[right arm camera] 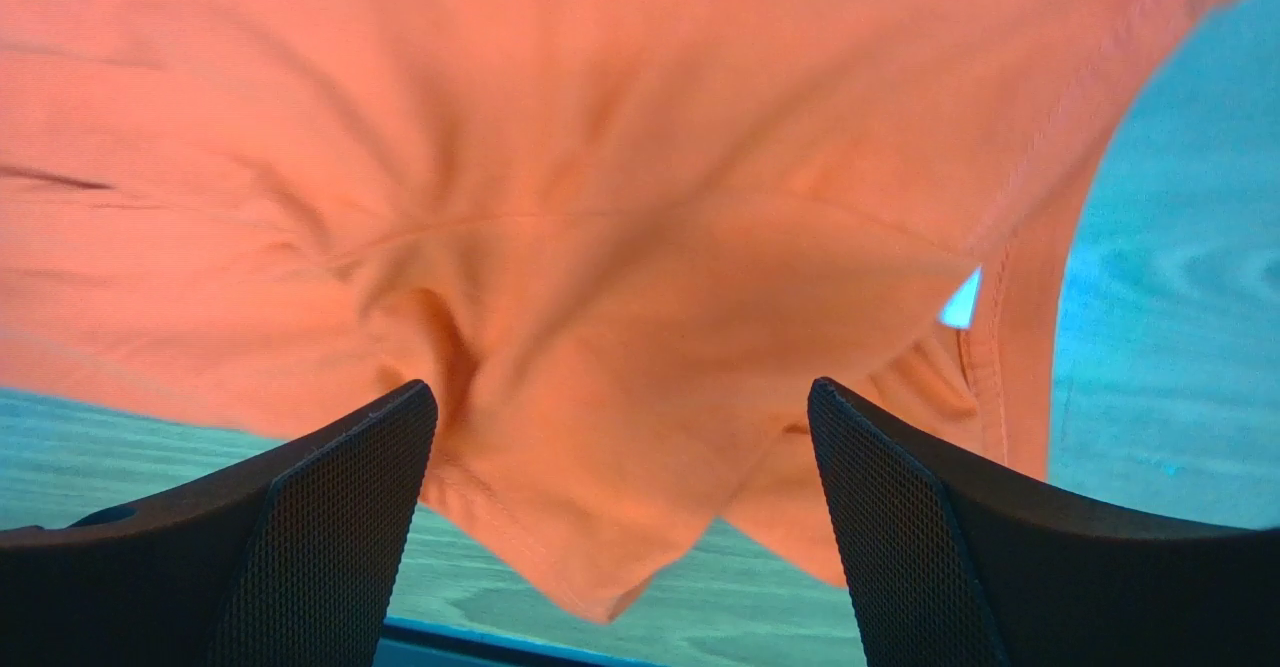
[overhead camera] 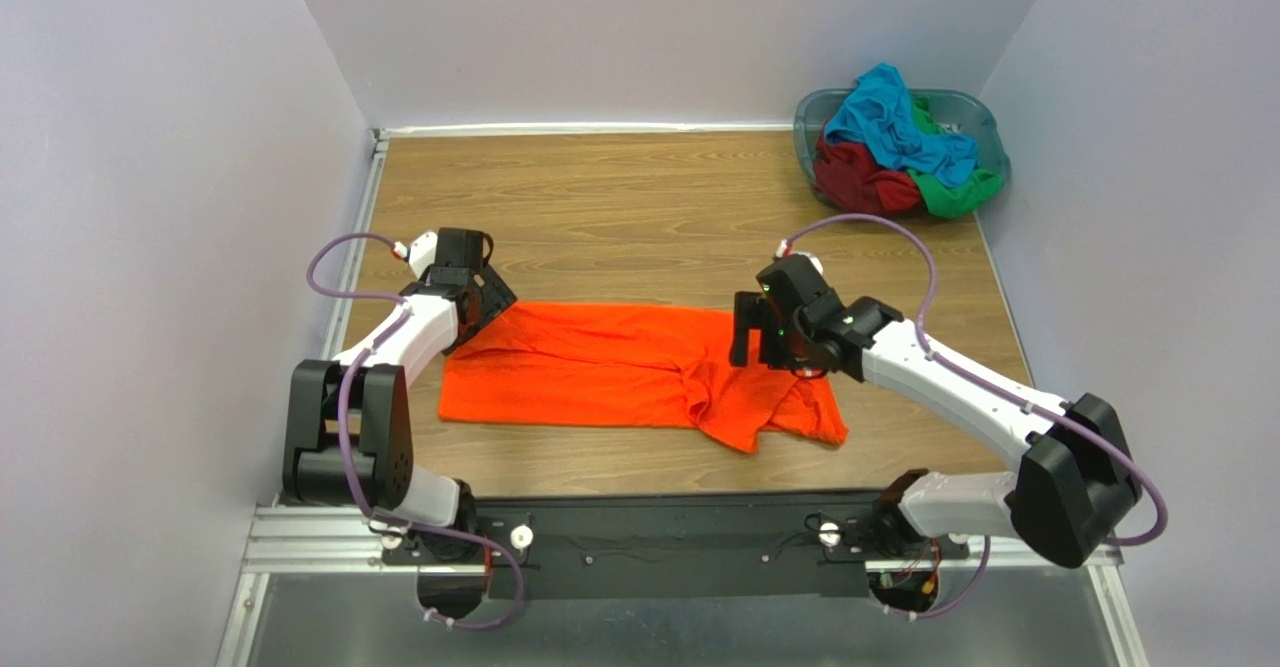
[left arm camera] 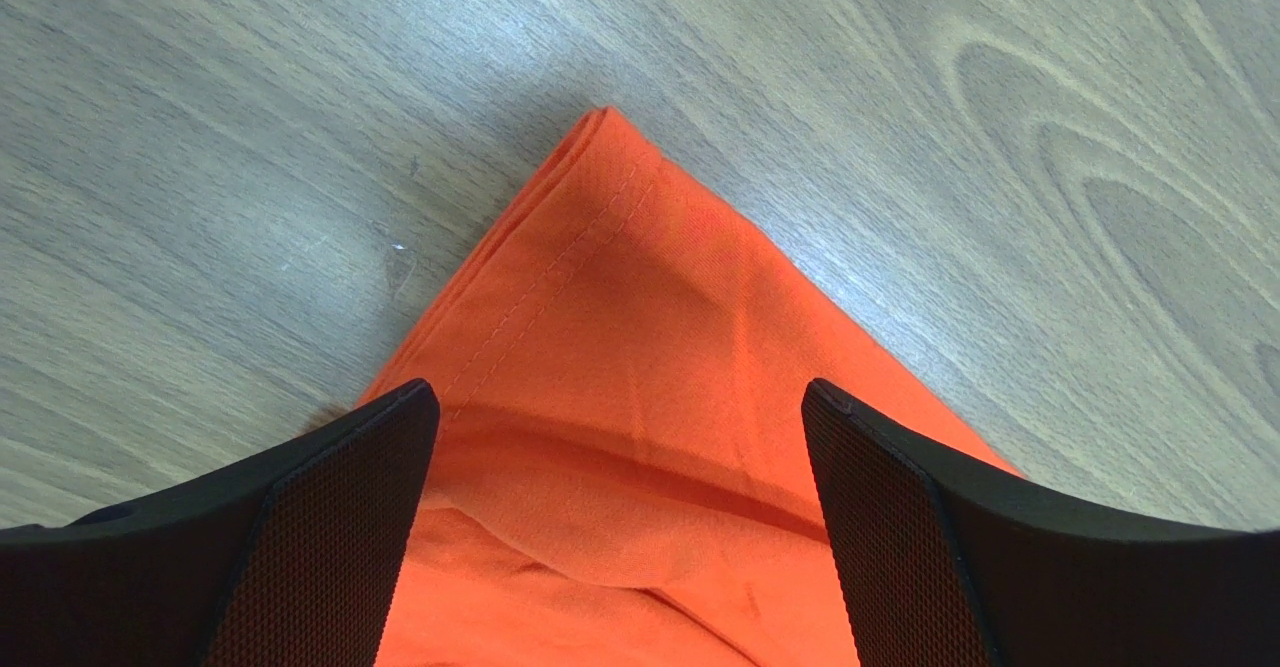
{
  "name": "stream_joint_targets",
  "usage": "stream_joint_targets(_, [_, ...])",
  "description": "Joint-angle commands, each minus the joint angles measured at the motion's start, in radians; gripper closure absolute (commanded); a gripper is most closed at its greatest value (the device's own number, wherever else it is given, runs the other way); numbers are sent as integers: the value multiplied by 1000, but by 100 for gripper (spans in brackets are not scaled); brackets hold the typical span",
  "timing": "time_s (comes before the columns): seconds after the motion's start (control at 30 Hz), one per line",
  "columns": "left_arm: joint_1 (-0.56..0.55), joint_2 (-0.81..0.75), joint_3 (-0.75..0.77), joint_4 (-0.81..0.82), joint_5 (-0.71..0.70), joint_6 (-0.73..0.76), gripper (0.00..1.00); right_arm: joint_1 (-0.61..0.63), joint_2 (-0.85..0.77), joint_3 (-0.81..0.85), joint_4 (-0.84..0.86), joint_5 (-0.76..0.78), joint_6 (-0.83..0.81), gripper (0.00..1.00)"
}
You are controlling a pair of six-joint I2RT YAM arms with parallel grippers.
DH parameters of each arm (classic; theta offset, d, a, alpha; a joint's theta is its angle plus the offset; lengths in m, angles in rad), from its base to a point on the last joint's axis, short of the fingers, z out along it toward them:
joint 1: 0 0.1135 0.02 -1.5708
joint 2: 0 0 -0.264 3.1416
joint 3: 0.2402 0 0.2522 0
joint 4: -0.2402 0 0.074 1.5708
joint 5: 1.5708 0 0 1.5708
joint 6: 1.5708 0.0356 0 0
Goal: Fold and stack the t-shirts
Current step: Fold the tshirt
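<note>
Left gripper (overhead camera: 478, 285), seen from above, sits low at the far-left corner of the orange t-shirt (overhead camera: 601, 367), forearm reaching forward. The right gripper (overhead camera: 756, 330) hangs over the sleeve end, arm bent inward. The shirt lies folded lengthwise in the middle of the table (overhead camera: 631, 202), presumably ready for a crosswise fold. The other t-shirts (overhead camera: 887, 142) sit in the basket (overhead camera: 984, 127).

Left wrist view: jaws wide, straddling the hemmed corner, nothing gripped.

Right wrist view: jaws wide above bunched cloth beside a hemmed opening, nothing gripped.

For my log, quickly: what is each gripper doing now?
Left gripper: open, at a corner of the orange t-shirt.
Right gripper: open, over the orange t-shirt.
</note>
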Motion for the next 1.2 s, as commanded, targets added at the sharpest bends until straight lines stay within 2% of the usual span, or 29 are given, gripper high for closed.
stream_joint_targets(0.0, [6,-19,-19,13,-19,-2,2,-41,12,-56,-60,-63,95,2])
stream_joint_targets(0.17, [6,-14,-28,23,-18,2,2,-84,33,-89,-60,-75,138,15])
stream_joint_targets(0.3, [6,-14,-31,27,-16,4,2,-104,49,-110,-60,-77,145,22])
stream_joint_targets(0.43, [6,-6,-31,29,-13,4,2,-118,61,-129,-58,-54,147,23])
stream_joint_targets(0.53, [6,1,-26,30,-13,7,2,-126,87,-116,-58,-31,141,28])
stream_joint_targets(0.57, [6,3,-25,32,-13,7,2,-129,93,-113,-54,-19,138,33])
stream_joint_targets(0.63, [6,1,-25,29,-16,8,2,-134,109,-110,-47,-6,132,35])
stream_joint_targets(0.73, [6,-3,-25,27,-18,8,2,-146,125,-104,-31,1,122,44])
stream_joint_targets(0.77, [6,-2,-25,27,-18,8,2,-152,125,-103,-24,0,118,53])
stream_joint_targets(0.83, [6,-2,-25,27,-18,8,2,-154,127,-95,-17,1,113,60])
stream_joint_targets(0.87, [6,-2,-25,27,-19,8,2,-155,124,-87,-11,1,106,68])
stream_joint_targets(0.97, [6,0,-26,26,-22,7,2,-155,116,-72,-9,12,99,72])
stream_joint_targets(1.0, [6,1,-26,26,-22,7,2,-157,115,-63,-9,17,93,78])
stream_joint_targets(1.03, [6,3,-25,24,-22,7,2,-158,112,-60,-9,18,86,79])
stream_joint_targets(1.07, [6,3,-23,21,-24,7,2,-160,109,-54,-9,23,84,92])
stream_joint_targets(1.1, [6,3,-23,21,-27,7,2,-161,107,-54,-9,24,81,98])
stream_joint_targets(1.17, [6,4,-22,21,-28,7,2,-170,107,-41,-9,24,67,99])
